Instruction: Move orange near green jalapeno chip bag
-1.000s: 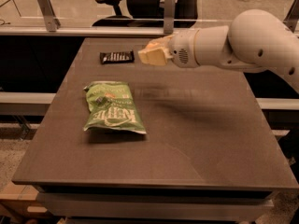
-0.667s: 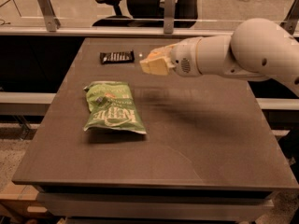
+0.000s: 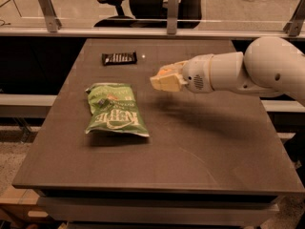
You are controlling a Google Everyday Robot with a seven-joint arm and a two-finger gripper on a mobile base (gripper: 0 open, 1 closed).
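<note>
The green jalapeno chip bag [image 3: 114, 109] lies flat on the left half of the dark table [image 3: 200, 147], with its white lettering facing up. My gripper [image 3: 163, 78] hovers above the table's middle, a short way right of the bag's upper end. Its pale fingers [image 3: 167, 83] are closed around the orange [image 3: 167, 70]. Only a sliver of orange colour shows between them; the rest of the fruit is hidden. The gripper does not touch the bag.
A small black candy bar wrapper [image 3: 119, 58] lies near the table's far left. My white arm [image 3: 248, 70] reaches in from the right above the table. A glass rail [image 3: 143, 31] and an office chair [image 3: 114, 4] stand behind the far edge.
My gripper, still closed on the orange, has moved from near the black wrapper toward the front of the table, coming level with the bag's upper end. The bag has not moved.
</note>
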